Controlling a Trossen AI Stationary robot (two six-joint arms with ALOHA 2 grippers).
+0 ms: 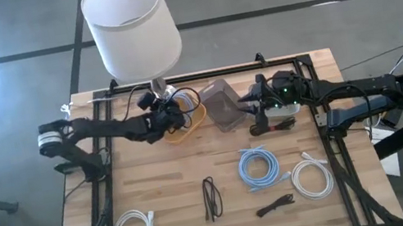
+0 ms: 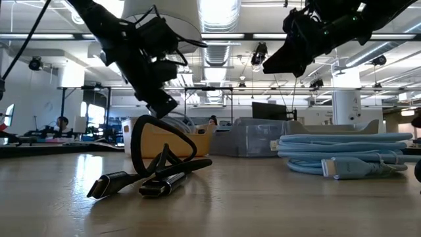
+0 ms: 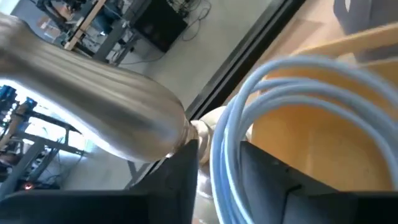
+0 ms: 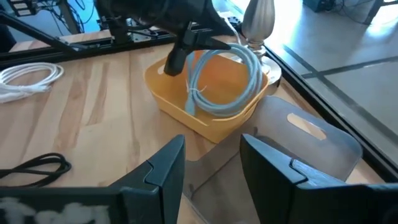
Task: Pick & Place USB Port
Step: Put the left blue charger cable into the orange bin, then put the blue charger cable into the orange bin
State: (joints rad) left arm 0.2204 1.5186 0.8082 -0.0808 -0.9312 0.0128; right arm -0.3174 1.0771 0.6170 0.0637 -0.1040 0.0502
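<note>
My left gripper [image 4: 180,53] is opening to let go of a coiled pale blue cable [image 4: 227,78] in the yellow bin [image 4: 208,121], so the thing I am placing lies straight below my fingers, not off to any side. In my own wrist view the loops [image 3: 298,99] pass between my two dark fingers [image 3: 180,180], which are opening; the coil hangs as a loose ring, its bundled end drooping toward the bin's floor (I cannot tell whether any loop already touches the bottom). The ring's long axis seems to run along the bin's longer side, which I judge suits a plain drop. The lamp base [image 4: 258,18] stands just beyond the bin's far rim, close enough that I should keep the coil from swinging that way. My right gripper [image 4: 211,165] waits with fingers spread, to the right of the bin, just past a clear plastic box [image 4: 311,140] that sits just beside the bin; it holds nothing. The left is plainly the nearer hand, so the release is its job.
</note>
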